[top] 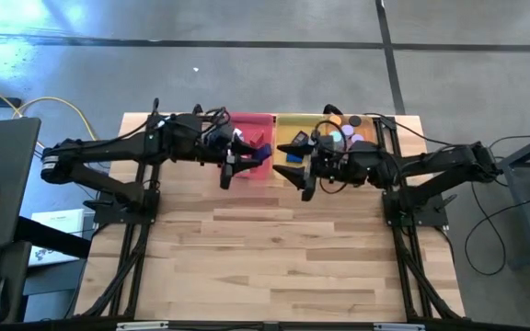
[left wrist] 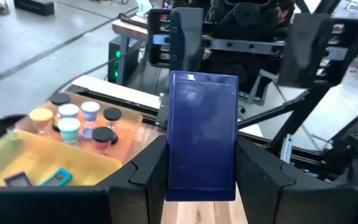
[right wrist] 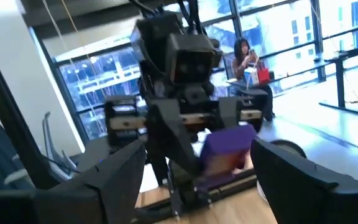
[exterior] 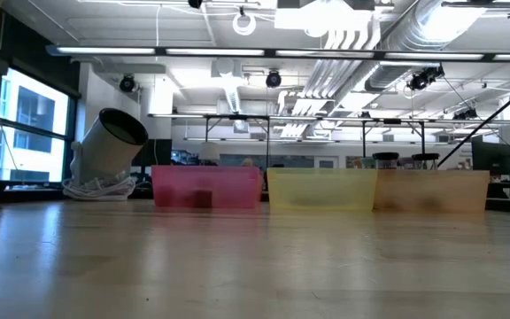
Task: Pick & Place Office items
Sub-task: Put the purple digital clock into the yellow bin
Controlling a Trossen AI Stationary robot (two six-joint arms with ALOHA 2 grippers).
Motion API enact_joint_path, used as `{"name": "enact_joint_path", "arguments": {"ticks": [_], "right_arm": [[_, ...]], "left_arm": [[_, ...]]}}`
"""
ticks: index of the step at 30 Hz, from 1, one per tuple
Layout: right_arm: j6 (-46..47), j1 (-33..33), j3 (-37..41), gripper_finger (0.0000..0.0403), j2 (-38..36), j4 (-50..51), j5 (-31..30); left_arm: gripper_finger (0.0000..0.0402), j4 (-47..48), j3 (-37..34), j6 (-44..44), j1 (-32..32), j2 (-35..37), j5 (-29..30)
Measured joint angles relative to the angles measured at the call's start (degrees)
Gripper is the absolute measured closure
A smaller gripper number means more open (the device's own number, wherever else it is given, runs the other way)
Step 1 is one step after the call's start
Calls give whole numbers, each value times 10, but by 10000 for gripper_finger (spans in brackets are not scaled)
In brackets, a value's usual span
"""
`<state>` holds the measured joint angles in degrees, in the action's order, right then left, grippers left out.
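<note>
Two grippers hover near 12 o'clock of the table (top: 274,257), beside the tray row. Left gripper (top: 231,170), toward 11 o'clock by the pink tray (top: 251,122), clamped on an upright blue block (left wrist: 202,137). Right gripper (top: 306,182), toward 1 o'clock by the yellow tray (top: 293,122); empty. Looks like the carry step of a placement. Next, probably: bring the block over its tray, lower within the walls, then release.

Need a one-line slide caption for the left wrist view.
Left claw grips an upright dark blue block above the table, with the yellow tray and the orange tray of small jars beside it.
</note>
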<state>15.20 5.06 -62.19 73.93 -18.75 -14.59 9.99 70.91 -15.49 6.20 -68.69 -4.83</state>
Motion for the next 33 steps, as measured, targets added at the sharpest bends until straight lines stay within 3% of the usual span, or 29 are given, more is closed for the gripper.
{"name": "enact_joint_path", "arguments": {"ticks": [5, 22, 33], "right_arm": [[-6, -3, 0, 121, 0, -24, 4], [-17, -70, 0, 121, 15, -40, 129], [-103, -53, 0, 121, 25, -60, 62]], "left_arm": [[261, -26, 0, 12, 23, 4, 1], [261, -77, 0, 12, 53, 4, 1], [261, -74, 0, 12, 53, 4, 1]]}}
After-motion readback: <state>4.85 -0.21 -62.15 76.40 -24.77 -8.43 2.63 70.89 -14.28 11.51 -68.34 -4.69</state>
